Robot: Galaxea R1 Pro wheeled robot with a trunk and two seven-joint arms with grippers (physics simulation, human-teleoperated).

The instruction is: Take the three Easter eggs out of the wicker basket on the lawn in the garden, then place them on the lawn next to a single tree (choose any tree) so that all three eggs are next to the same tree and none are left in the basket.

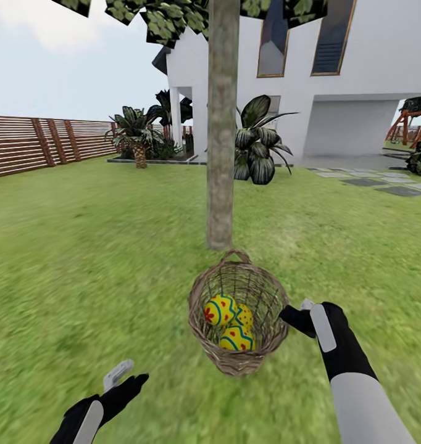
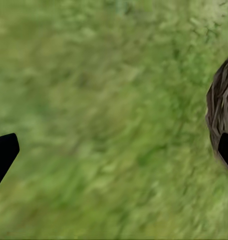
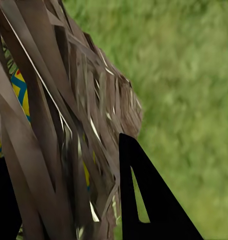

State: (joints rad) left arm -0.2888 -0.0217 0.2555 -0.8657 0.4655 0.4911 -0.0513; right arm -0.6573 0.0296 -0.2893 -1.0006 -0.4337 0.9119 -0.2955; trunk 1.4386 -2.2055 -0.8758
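Observation:
The wicker basket (image 1: 238, 311) is tilted toward me on the lawn (image 1: 81, 259), just in front of the tree (image 1: 221, 123). Three Easter eggs lie inside it: one (image 1: 220, 309) at the left, one (image 1: 243, 317) behind, one (image 1: 236, 339) lowest. My right gripper (image 1: 289, 316) is shut on the basket's right rim; in the right wrist view the woven wall (image 3: 68, 125) runs between its fingers (image 3: 149, 200), with an egg (image 3: 21, 95) showing through the weave. My left gripper (image 1: 127, 377) hangs open over grass to the basket's lower left, and the basket's side (image 2: 221, 105) shows past one fingertip (image 2: 3, 155).
A brown slatted fence (image 1: 37, 145) runs along the left. Palm-like plants (image 1: 136, 132) and a white house (image 1: 334, 80) stand behind the tree. Grey paving stones (image 1: 383, 182) lie at the far right. Open grass spreads on both sides of the trunk.

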